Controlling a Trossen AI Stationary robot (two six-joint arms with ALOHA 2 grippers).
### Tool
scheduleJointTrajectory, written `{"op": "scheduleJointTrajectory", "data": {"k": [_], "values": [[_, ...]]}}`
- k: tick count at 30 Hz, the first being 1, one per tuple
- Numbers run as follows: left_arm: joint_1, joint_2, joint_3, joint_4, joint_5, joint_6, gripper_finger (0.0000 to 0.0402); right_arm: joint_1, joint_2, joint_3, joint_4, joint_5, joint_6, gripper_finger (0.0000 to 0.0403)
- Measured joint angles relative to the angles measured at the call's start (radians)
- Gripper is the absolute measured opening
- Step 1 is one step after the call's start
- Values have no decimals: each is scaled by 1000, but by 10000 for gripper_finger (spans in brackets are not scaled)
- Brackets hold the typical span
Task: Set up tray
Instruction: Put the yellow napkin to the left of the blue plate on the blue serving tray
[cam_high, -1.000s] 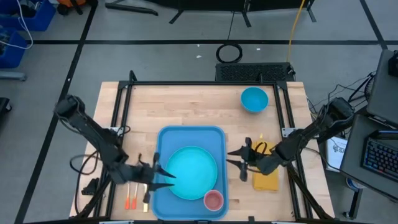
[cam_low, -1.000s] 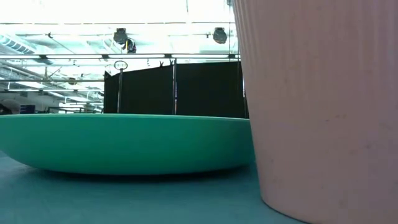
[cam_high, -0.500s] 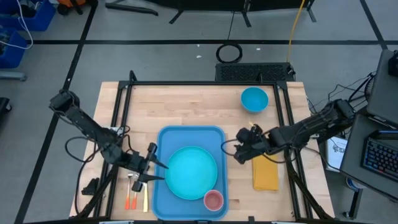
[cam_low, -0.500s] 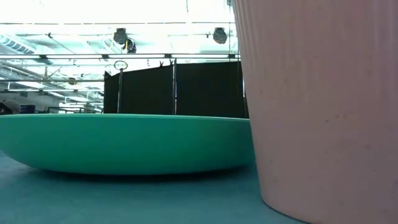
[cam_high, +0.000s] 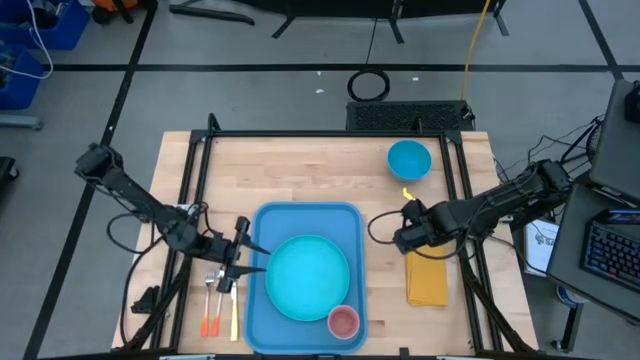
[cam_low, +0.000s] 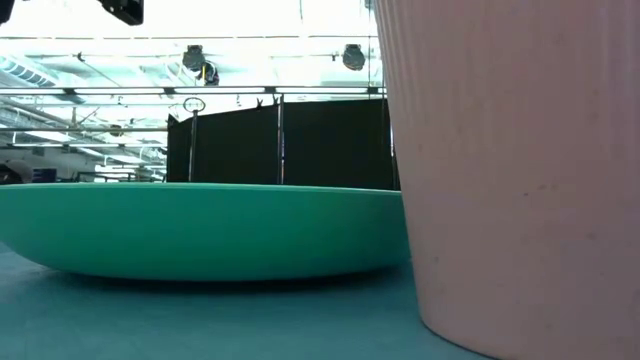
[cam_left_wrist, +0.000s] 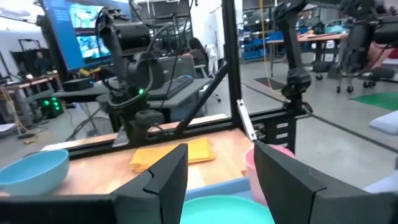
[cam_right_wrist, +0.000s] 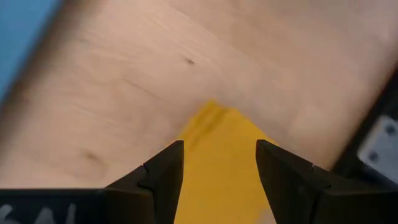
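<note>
both arms have pulled back from the tray (cam_high: 268, 222) at the surface's (cam_high: 300, 170) front middle. left tool (cam_high: 236, 256) and right tool (cam_high: 405, 228) hang open, empty. plate (cam_high: 307, 278) and cup (cam_high: 343, 321) are loaded; napkin (cam_high: 427, 280), cutlery (cam_high: 220, 306), bowl (cam_high: 408, 160) remain outside.

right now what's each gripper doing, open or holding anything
Left gripper: open, holding nothing.
Right gripper: open, empty, over the yellow napkin.
</note>
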Motion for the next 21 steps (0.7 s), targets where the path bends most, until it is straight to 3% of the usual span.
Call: {"op": "scheduleJointTrajectory", "data": {"k": [8, 15, 21], "values": [[19, -25, -86, 73, 9, -44, 189, 5, -4, -96, -10, -107, 148, 192], [19, -25, -168, 179, 9, -51, 189, 5, -4, -209, 58, -194, 113, 192], [19, -24, -184, 197, 8, -56, 189, 6, -4, -292, 229, -300, 93, 192]]}}
